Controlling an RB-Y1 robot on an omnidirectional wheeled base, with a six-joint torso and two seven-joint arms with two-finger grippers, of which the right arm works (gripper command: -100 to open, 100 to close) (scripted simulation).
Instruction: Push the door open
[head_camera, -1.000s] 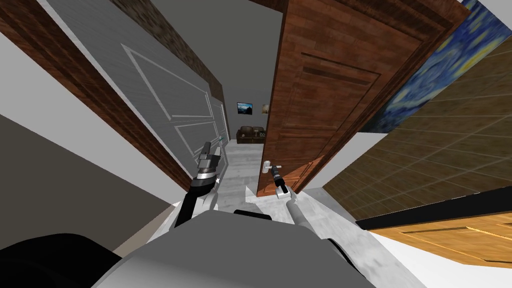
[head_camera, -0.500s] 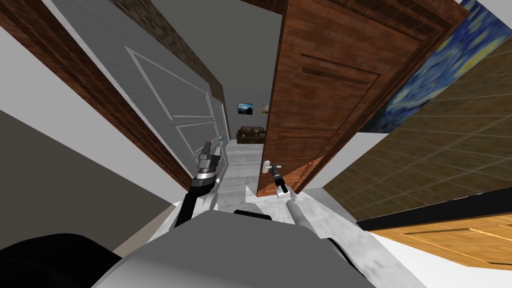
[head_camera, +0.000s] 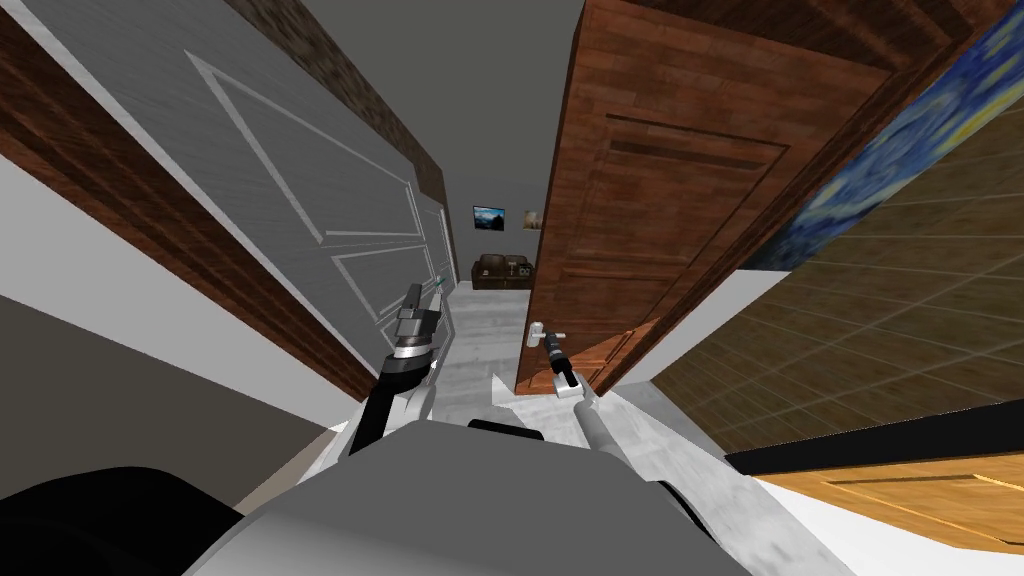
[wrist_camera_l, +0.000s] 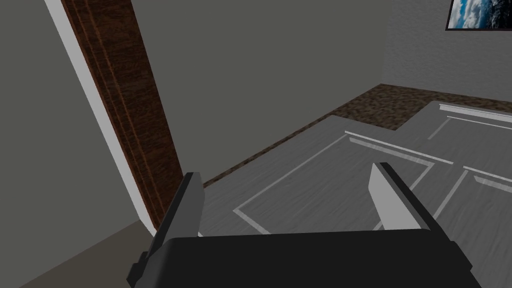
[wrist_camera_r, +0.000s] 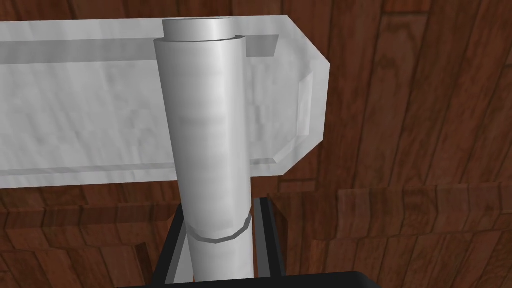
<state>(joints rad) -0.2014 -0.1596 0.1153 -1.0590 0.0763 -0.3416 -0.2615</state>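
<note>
The right gripper (head_camera: 551, 346) is on the lever handle (head_camera: 547, 334) of the brown wooden door (head_camera: 690, 200), low on the door's free edge, just ahead of the robot's chest. Up close in the right wrist view, the pale grey round handle (wrist_camera_r: 210, 140) runs straight out of the right gripper (wrist_camera_r: 220, 202), and the two fingers (wrist_camera_r: 270, 235) stand on either side of it, loosely around it with a thin gap showing. Behind the handle sits the light grey backplate (wrist_camera_r: 100, 115), flat against the door's brown planks (wrist_camera_r: 410, 150). The door stands partly swung, and past its edge a strip of pale floor (head_camera: 480, 345) leads to a dark sofa (head_camera: 502, 270) with a small picture (head_camera: 489, 216) on the wall above it. Over on the other side, the left gripper (head_camera: 425, 295) is raised beside a grey panelled door (head_camera: 300, 200); the left wrist view has its fingers (wrist_camera_l: 187, 200) spread wide apart around nothing, with the grey panels (wrist_camera_l: 320, 190) beyond them, and whether they touch that door cannot be told.
</note>
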